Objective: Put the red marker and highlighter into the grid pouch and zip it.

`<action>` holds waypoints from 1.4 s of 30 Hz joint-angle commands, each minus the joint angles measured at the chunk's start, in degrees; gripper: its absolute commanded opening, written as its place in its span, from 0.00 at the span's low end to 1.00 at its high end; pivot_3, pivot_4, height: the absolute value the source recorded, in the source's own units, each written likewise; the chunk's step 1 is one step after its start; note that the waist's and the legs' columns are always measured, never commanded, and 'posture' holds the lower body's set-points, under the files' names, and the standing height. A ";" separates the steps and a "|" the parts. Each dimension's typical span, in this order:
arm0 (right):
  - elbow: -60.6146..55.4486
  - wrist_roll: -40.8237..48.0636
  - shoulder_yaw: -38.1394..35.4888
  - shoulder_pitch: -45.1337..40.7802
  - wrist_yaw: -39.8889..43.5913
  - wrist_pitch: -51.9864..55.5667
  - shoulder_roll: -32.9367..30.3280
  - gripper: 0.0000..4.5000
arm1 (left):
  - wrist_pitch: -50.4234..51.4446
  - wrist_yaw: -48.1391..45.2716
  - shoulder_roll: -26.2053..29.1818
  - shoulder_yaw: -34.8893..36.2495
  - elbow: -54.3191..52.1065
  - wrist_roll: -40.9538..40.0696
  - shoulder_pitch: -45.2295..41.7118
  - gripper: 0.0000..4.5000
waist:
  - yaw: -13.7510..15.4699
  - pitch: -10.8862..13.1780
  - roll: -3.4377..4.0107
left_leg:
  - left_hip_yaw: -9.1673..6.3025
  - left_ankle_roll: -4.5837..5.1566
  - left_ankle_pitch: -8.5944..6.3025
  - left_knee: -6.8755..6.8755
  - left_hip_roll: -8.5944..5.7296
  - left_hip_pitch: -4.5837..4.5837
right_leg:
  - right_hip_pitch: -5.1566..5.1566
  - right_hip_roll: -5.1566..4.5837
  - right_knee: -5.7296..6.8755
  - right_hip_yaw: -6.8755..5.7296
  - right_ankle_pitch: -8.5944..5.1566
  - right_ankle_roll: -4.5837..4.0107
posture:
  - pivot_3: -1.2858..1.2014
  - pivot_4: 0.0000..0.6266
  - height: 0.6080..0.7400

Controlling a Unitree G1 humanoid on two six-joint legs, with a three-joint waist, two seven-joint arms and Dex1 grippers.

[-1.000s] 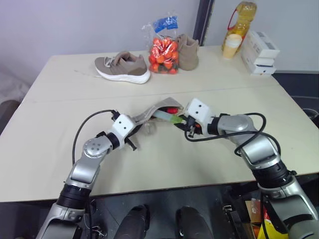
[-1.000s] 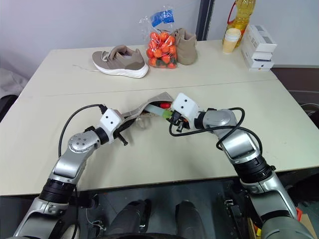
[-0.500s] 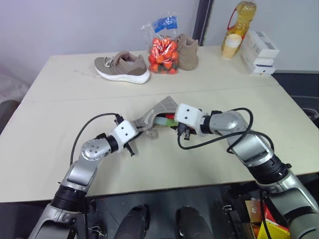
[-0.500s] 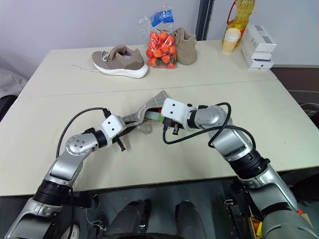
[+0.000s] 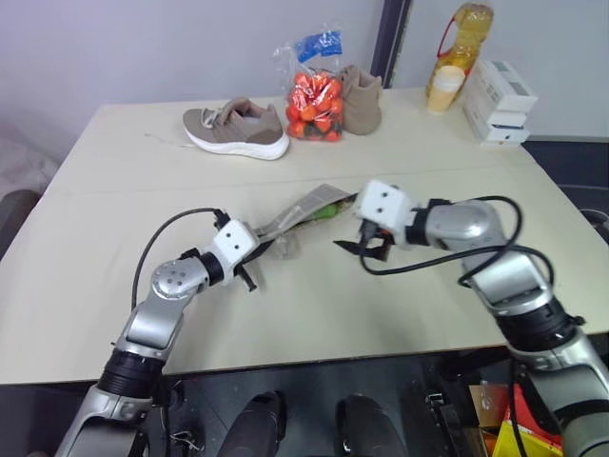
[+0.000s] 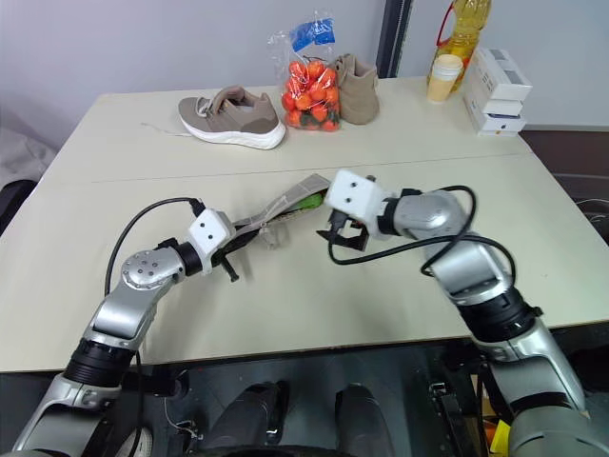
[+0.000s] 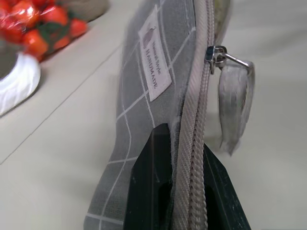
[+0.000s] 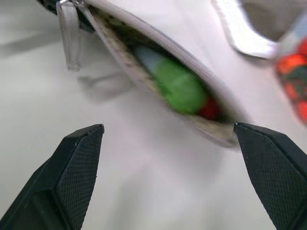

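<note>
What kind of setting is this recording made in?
Probably a lab or test room set up for tabletop trials. A plain beige table stands by a bare wall, holding unrelated props: a shoe, a bag of tomatoes, an oil bottle and white boxes.

Most of the highlighter (image 8: 178, 87) and red marker (image 8: 211, 109) hidden inside the grid pouch (image 7: 144, 110), blurred.

Head pair high, facing forward-down over the table (image 5: 86, 286), wrist cameras close on the pouch (image 7: 144, 96), shared by all
</note>
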 commanded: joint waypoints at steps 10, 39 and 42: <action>-5.17 13.43 -4.42 7.39 -10.99 10.57 15.88 1.00 | 22.27 3.53 -8.35 1.58 0.21 -8.18 -12.81 0.00 | -0.50 0.01 -0.03 | -0.01 -0.01 0.01 0.01 0.06 0.04 | 0.00 0.09 0.07 -0.02 0.01 0.00 | 0.52 0.24 1.00; 1.72 12.36 -5.44 2.63 -23.70 11.32 23.74 0.00 | 28.81 4.38 -7.24 -0.93 -0.82 -9.14 -14.61 0.00 | -0.41 0.01 -0.02 | 0.01 -0.05 0.03 -0.02 0.02 0.03 | -0.07 0.09 0.11 0.02 0.01 0.00 | 0.52 0.24 1.00; 1.41 11.57 -7.71 0.86 -23.42 11.22 19.71 0.00 | 23.53 3.77 -5.29 -1.62 -0.38 -7.24 -13.68 0.00 | -0.36 0.01 -0.02 | 0.01 -0.05 0.03 -0.03 0.02 0.03 | -0.07 0.08 0.10 0.02 0.01 0.00 | 0.52 0.24 1.00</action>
